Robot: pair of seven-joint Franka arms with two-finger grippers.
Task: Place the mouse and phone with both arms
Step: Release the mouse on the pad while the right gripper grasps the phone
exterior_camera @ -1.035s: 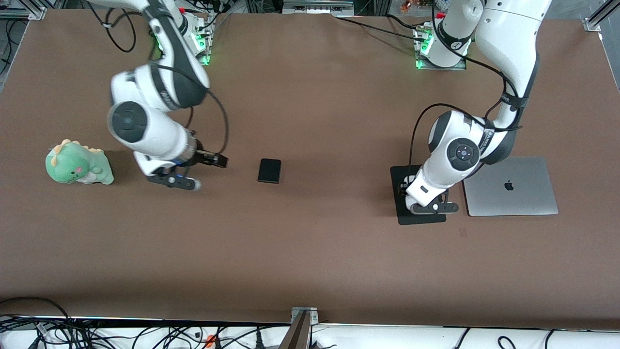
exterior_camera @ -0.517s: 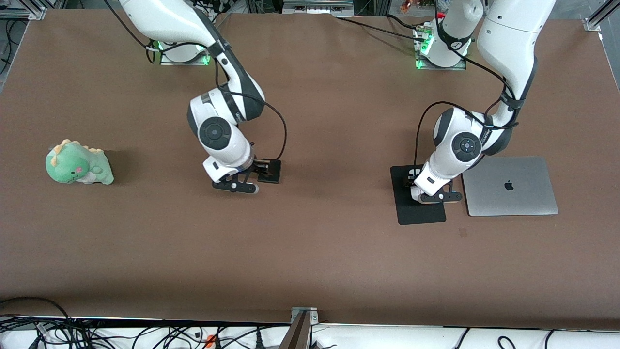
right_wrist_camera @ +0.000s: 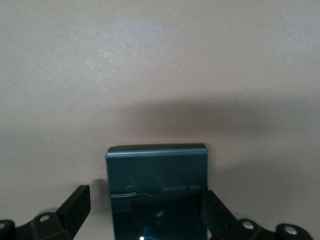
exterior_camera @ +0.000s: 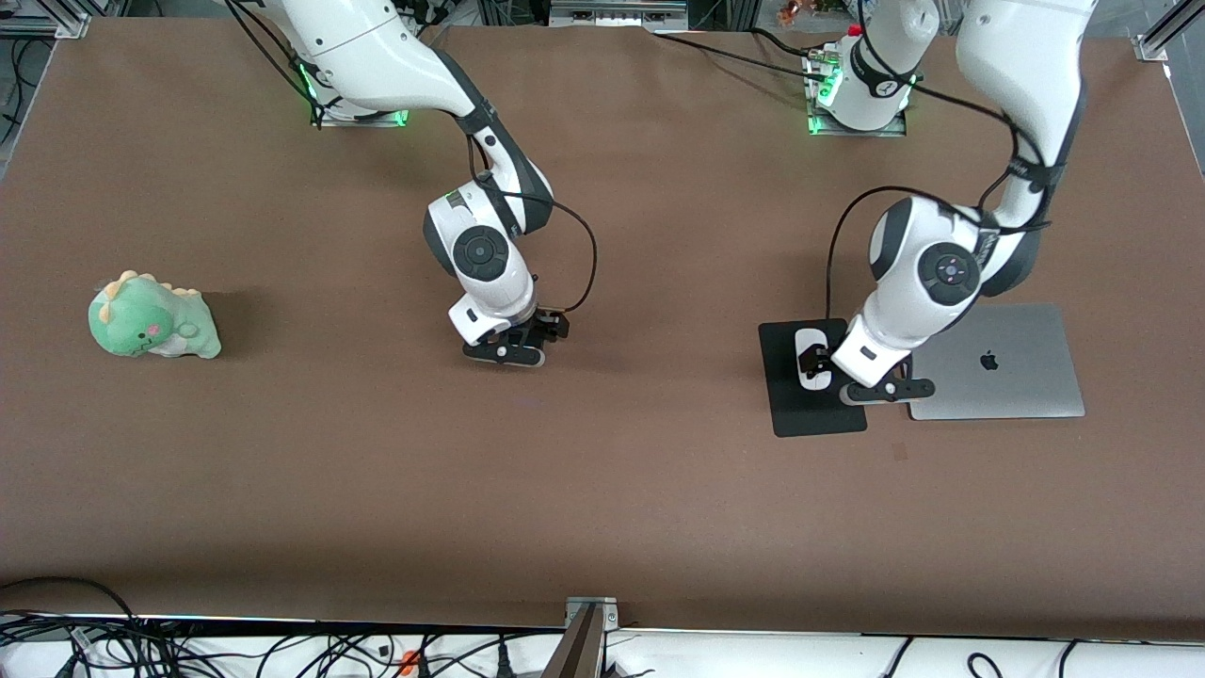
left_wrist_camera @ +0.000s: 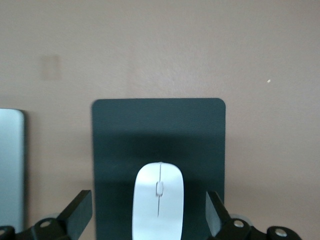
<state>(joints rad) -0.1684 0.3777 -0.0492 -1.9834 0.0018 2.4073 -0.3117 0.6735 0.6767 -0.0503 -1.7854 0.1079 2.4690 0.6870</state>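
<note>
The left gripper (left_wrist_camera: pixel 150 212) has just let go of the mouse (exterior_camera: pixel 811 365), now resting on the mouse pad (exterior_camera: pixel 800 414). The right gripper (right_wrist_camera: pixel 145 212) has swung over the phone (right_wrist_camera: pixel 157 185), fingers spread, nothing grasped yet.

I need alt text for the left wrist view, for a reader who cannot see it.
A white mouse lies on a black mouse pad on the brown table, between the open fingers of the left end effector, which do not touch it. A silver laptop edge shows beside the pad.
</note>
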